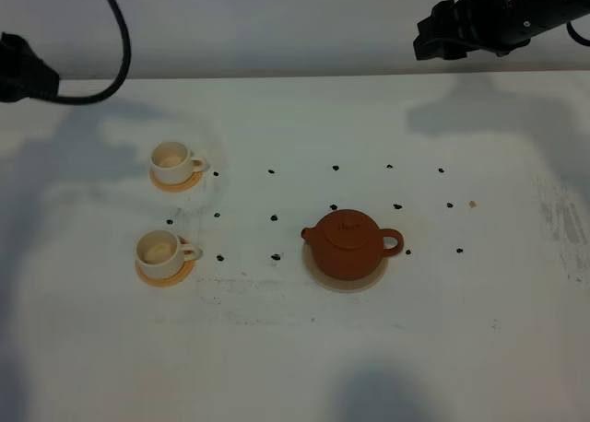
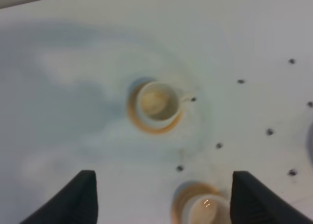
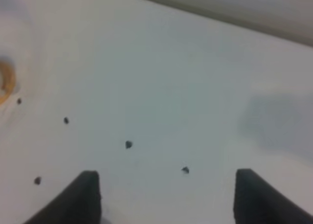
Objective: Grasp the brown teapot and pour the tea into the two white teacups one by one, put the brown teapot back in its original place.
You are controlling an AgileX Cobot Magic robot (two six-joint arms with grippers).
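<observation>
The left gripper (image 2: pixel 164 192) is hovering, fingers spread wide, above the far teacup (image 1: pixel 172 161) and near teacup (image 1: pixel 161 249) at left. Right of centre, the brown teapot (image 1: pixel 346 242) is sitting on its beige disc (image 1: pixel 347 285). Far right, the right gripper (image 3: pixel 168 194) is hanging, fingers wide.

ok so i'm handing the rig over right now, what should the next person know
Left gripper: jaws open, empty, above the teacup side.
Right gripper: jaws open, empty, above bare white table.
Brown teapot sits on its beige disc, ungrasped.
Far teacup and near teacup stand left of it.
Cannot tell whether either holds tea; if not, both pours are left.
</observation>
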